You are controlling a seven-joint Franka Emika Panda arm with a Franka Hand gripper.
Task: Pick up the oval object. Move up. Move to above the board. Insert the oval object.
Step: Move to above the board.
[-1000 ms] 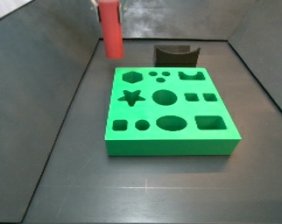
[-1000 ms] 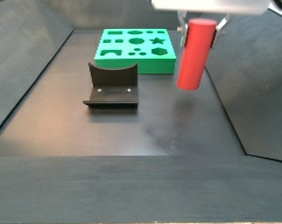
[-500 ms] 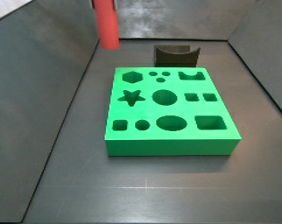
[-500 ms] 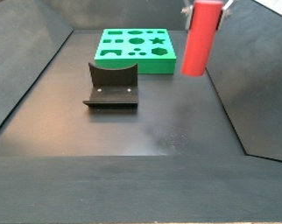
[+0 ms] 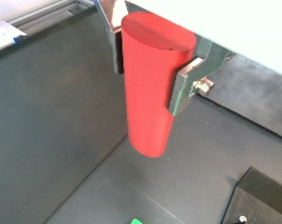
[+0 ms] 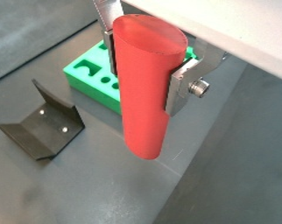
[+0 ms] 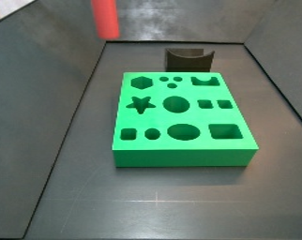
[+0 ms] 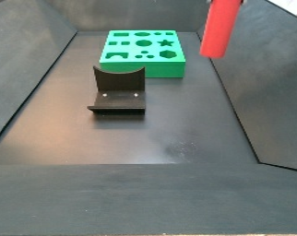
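Observation:
My gripper [image 5: 151,66] is shut on the oval object [image 5: 151,96], a tall plain red peg hanging upright between the silver fingers [image 5: 186,86]; it also shows in the other wrist view [image 6: 146,87]. In both side views only the peg's lower part shows, high up at the frame's top edge [image 7: 105,19] [image 8: 220,28], and the gripper itself is out of frame. The green board [image 7: 181,119] with shaped holes lies flat on the floor [image 8: 145,52]; the peg hangs well above the floor and off to one side of it. A corner of the board shows behind the peg [image 6: 91,77].
The dark L-shaped fixture [image 8: 118,89] stands on the floor next to the board, also seen in a side view [image 7: 188,59] and a wrist view [image 6: 43,131]. Dark sloping walls [image 7: 41,75] enclose the floor.
The peg has risen steadily in the gripper's hold; in both side views it has moved up until only its lower part remains in frame.

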